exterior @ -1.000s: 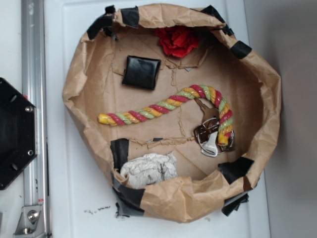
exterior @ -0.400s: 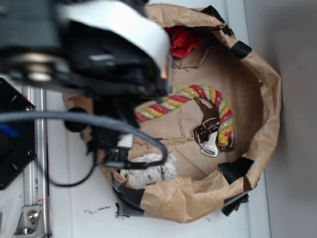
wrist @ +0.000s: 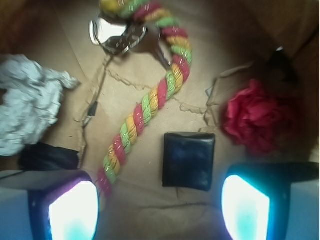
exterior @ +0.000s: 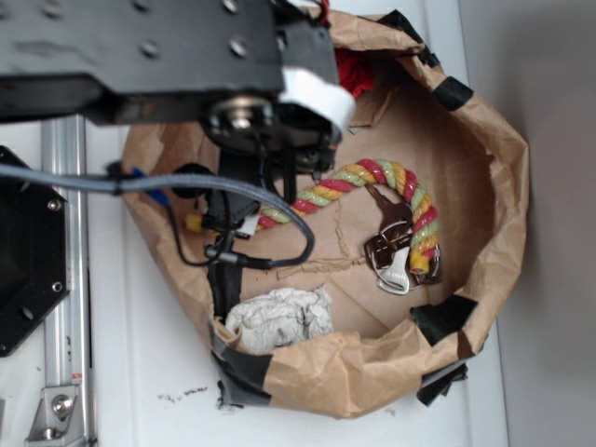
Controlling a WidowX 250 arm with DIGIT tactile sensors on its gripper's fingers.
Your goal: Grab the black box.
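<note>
a white counter carries a crumpled paper bowl patched with tape. a second ago it lay uncovered; now the arm has swung in over it, fingers spread wide and holding nothing. the black box lies on the paper floor between and just ahead of them, nearer the right one, so a descent looks close. the rope runs left of the box, the red flower crowds its right, and crumpled white paper sits far left.

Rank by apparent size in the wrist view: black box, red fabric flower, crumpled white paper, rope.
1. Rope, longest span.
2. Crumpled white paper, cut off at the left edge.
3. Red fabric flower.
4. Black box, smallest.
</note>
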